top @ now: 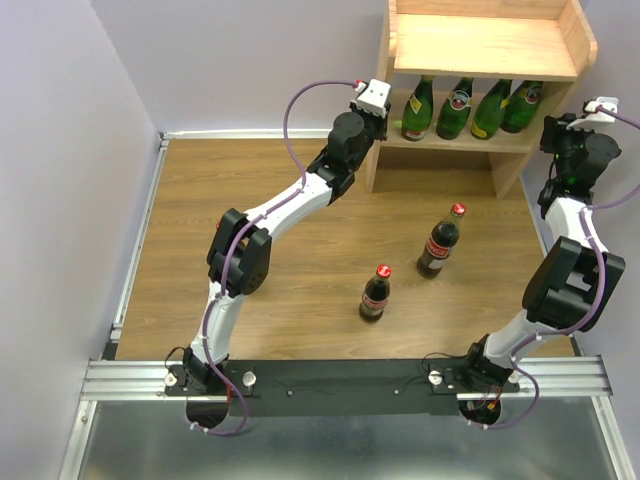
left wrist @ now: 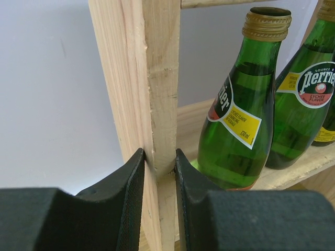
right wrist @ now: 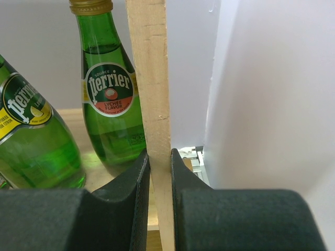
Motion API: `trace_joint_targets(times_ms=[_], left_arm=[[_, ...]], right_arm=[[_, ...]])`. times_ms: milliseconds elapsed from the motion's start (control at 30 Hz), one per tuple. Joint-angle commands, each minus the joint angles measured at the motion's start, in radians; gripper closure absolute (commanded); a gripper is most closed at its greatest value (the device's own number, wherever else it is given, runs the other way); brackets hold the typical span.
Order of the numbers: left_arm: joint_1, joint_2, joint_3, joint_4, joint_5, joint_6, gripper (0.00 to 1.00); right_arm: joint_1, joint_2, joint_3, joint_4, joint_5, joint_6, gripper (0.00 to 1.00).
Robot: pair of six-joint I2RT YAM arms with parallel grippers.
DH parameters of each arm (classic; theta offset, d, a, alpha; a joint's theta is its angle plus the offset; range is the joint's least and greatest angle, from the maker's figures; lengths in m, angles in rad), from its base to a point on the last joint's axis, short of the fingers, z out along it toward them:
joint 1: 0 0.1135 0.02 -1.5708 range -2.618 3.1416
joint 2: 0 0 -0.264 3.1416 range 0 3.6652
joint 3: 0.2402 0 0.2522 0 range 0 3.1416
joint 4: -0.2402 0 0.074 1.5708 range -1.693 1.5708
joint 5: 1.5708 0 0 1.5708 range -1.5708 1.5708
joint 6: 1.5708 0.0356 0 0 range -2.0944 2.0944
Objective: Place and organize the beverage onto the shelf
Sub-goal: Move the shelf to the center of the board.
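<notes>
Two grips, one load: left fingers [left wrist: 131,188] are closed tight on the left panel [left wrist: 152,78] of the shelf [top: 480,45], right fingers [right wrist: 138,193] on its right panel [right wrist: 152,78], at the far-right corner of the desk [top: 300,270] (four green bottles [top: 455,110] aboard, two cola bottles [top: 438,245] mid-desk), so it seems best to shift it level, slowly, both arms together.

Four bottles [top: 455,108] line the lower tier of the shelf [top: 480,45], two cola bottles [top: 375,293] standing on the table [top: 320,240] before it.

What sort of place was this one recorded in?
Probably a lab robot cell staged as a shop display: plain walls box in the wood-grain table, an aluminium rail runs along its near edge, and a wooden shelf holds Perrier bottles.
</notes>
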Motion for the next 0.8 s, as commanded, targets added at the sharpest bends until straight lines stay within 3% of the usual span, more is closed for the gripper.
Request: trace_joint_targets(times_ms=[0, 767], left_arm=[[-0.002, -0.083, -0.024, 0.021, 0.023, -0.002, 0.96], [-0.018, -0.195, -0.202, 0.096, 0.031, -0.011, 0.97]], right_arm=[[0.027, -0.048, -0.016, 0.006, -0.045, 0.049, 1.00], [0.033, -0.146, -0.102, -0.010, -0.045, 0.060, 0.99]])
